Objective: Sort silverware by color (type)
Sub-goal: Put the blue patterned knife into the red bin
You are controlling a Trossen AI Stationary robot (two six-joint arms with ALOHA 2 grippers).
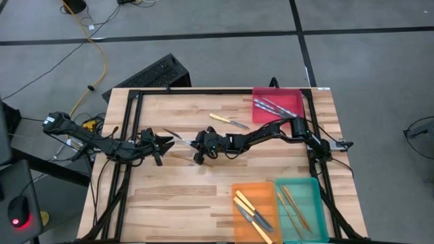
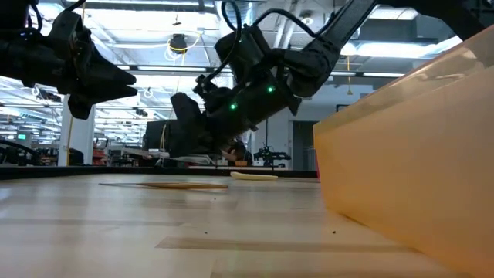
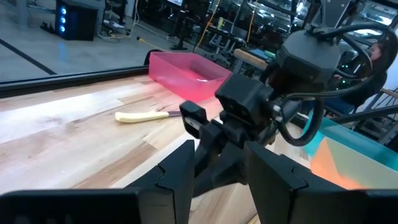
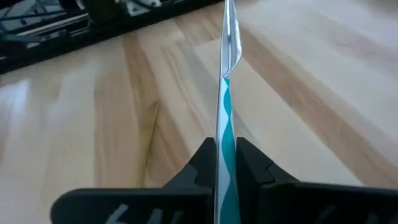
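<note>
right gripper [image 4: 225, 163]: over mid-desk, low, jaws clamped on a teal-handled knife [image 4: 226, 118]; handle sits between the jaws, silver blade sticks out forward, clear of the wood in the right wrist view.
right gripper, top-down: [image 1: 201, 144] reaches in from the right side of the desk [image 1: 176, 196], blade end points toward the left arm.
left gripper [image 1: 163, 143]: just left of the right one, above the desk, jaws part open, nothing between them; its wrist camera looks straight at the right arm's wrist.
yellow-handled knife [image 1: 228, 121]: lies loose on the desk, near the back, just left of the red tray; also seen flat on the wood in the left wrist view [image 3: 144, 116].
red tray [image 1: 296, 96]: back right corner of the desk, holds a few blue-handled utensils [image 1: 273, 106].
orange tray [image 1: 266, 187]: front edge, right of centre, holds yellow-handled utensils [image 1: 251, 211].
teal tray [image 1: 313, 196]: touching the orange tray on its right, holds plain tan wooden utensils [image 1: 293, 207].
low view: orange tray wall fills the right side; a thin utensil lies flat on the wood mid-distance, type cannot be told from here.
person: seated beyond the desk, partly visible in the left wrist view.
</note>
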